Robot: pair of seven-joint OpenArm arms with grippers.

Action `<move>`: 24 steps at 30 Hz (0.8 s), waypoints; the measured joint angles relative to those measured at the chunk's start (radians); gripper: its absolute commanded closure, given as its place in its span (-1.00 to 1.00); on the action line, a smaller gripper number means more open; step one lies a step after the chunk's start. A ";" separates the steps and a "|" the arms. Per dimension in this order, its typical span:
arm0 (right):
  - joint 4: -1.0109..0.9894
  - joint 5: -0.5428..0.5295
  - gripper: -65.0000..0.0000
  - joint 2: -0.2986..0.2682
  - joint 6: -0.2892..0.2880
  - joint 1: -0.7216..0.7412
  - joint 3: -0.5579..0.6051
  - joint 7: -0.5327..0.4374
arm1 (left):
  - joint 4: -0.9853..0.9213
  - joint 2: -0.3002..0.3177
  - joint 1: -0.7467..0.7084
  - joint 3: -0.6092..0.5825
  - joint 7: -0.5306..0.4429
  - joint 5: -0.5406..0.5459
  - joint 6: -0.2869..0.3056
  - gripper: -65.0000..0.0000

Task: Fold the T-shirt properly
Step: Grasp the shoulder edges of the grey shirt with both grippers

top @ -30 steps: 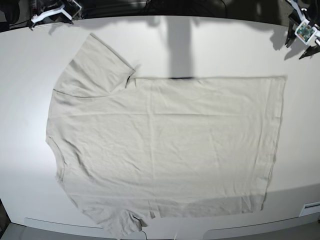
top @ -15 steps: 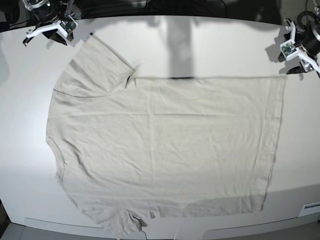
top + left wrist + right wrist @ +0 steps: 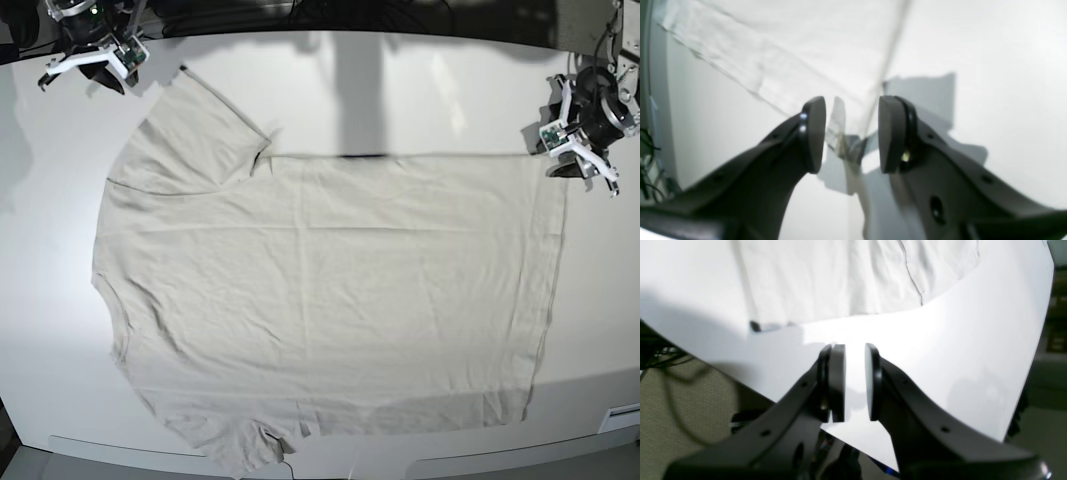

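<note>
The pale beige T-shirt (image 3: 330, 290) lies spread flat on the white table (image 3: 450, 90), collar to the left and hem to the right. One sleeve (image 3: 195, 135) points to the far left. My left gripper (image 3: 580, 160) is open and hovers right at the shirt's far hem corner. In the left wrist view that corner (image 3: 846, 146) shows between my open left gripper (image 3: 851, 133). My right gripper (image 3: 85, 65) is at the far left table corner, left of the sleeve tip. In the right wrist view it (image 3: 854, 383) is narrowly open and empty over bare table, short of the sleeve (image 3: 857, 273).
The near sleeve (image 3: 240, 450) hangs over the table's front edge. A small white label (image 3: 620, 412) sits at the front right edge. Dark floor and cables (image 3: 670, 366) lie beyond the table's far edge. A post's shadow (image 3: 360, 95) crosses the back middle.
My left gripper has moved in from the far right corner down to the shirt's far hem corner. My right gripper has come in at the far left corner and barely shifted since.
</note>
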State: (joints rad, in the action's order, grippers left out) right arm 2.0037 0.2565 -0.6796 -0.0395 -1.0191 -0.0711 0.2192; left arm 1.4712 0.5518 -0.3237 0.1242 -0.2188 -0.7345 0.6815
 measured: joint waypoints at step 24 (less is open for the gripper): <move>0.000 0.000 0.66 0.000 0.022 0.000 0.000 0.000 | -0.075 0.000 0.047 0.000 -0.038 -0.088 -0.055 0.39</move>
State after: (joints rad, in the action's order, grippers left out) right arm 2.0037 0.2565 -0.6792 -0.0177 -1.0191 -0.0711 0.2188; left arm 1.3964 0.5514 -0.2768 0.1242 -0.2569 -0.8223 0.6270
